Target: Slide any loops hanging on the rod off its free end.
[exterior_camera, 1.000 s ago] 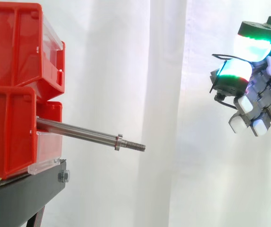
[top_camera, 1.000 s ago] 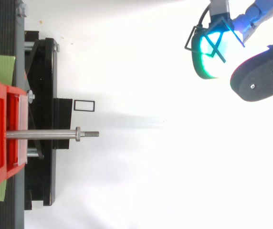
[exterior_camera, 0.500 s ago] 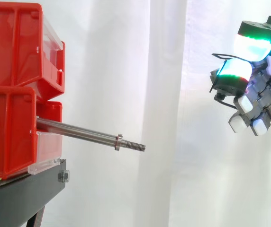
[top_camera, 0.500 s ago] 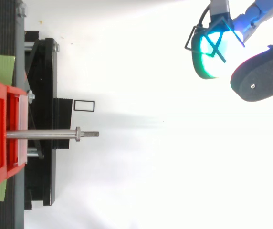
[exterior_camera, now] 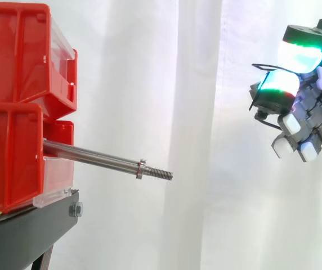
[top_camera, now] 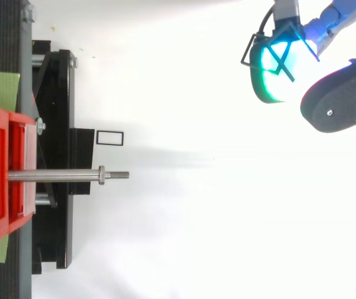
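Observation:
The steel rod [exterior_camera: 93,157] sticks out of the red bins [exterior_camera: 14,84] toward the right and ends in a nut and a threaded tip; nothing hangs on it. In the top view the rod [top_camera: 60,175] lies level, its tip pointing right. My hand [exterior_camera: 304,121] hovers far to the right of the tip and higher, fingers curled, pads glowing green and white. A thin black wire loop [exterior_camera: 260,66] is pinched between the two green pads. From above, the loop [top_camera: 250,53] crosses the green pad beside my hand [top_camera: 340,99].
The bins rest on a black stand [exterior_camera: 31,225] at the left. A small black rectangular outline [top_camera: 109,137] lies on the white surface just beside the stand [top_camera: 56,124], above the rod. A white curtain hangs behind, with open room between the rod tip and the hand.

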Controlling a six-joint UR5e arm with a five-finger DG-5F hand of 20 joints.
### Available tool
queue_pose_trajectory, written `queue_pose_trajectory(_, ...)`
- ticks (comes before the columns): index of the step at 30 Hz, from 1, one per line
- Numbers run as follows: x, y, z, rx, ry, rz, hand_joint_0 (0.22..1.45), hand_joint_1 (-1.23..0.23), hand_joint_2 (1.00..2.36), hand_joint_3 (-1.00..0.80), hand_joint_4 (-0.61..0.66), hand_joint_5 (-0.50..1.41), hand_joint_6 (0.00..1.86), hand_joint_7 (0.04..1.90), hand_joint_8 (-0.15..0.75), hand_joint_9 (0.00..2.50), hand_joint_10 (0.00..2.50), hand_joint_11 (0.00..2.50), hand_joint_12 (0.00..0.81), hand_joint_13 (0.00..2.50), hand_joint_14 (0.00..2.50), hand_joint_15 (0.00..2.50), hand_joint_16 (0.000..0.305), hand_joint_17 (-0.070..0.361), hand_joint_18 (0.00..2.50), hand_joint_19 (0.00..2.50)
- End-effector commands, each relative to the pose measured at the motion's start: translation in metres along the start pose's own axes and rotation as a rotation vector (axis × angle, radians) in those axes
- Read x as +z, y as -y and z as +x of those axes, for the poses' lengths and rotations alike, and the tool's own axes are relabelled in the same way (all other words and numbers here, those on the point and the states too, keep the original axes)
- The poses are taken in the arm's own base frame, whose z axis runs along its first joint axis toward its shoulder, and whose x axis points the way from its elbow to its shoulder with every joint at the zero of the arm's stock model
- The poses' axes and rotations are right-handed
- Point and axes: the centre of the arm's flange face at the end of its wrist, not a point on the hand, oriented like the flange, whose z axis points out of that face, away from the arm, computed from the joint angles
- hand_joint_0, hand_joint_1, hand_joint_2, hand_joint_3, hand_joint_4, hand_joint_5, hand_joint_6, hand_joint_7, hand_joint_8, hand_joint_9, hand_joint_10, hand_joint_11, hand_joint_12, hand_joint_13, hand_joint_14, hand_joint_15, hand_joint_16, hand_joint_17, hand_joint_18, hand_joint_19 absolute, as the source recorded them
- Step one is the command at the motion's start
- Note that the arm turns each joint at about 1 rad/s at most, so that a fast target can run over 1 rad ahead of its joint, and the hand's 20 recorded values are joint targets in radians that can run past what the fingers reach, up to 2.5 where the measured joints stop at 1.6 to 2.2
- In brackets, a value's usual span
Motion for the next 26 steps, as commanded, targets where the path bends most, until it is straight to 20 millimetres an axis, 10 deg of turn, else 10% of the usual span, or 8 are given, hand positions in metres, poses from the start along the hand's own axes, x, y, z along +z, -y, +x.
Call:
queue_pose_trajectory(1,0.0,-0.0001,0.0,0.0,0.0,0.0,0.63,-0.74,1.02,-0.31,0.14,-0.21,0.79,1.33,0.293,0.77,0.01,0.46,0.296,0.78,0.01,0.14,0.052,0.117,0.81,0.3)
queue_pose_trajectory(26,0.0,-0.0001,0.0,0.0,0.0,0.0,0.63,-0.75,1.02,-0.31,0.14,-0.21,0.78,1.32,0.295,0.77,0.01,0.46,0.304,0.79,0.01,0.15,0.052,0.118,0.81,0.31)
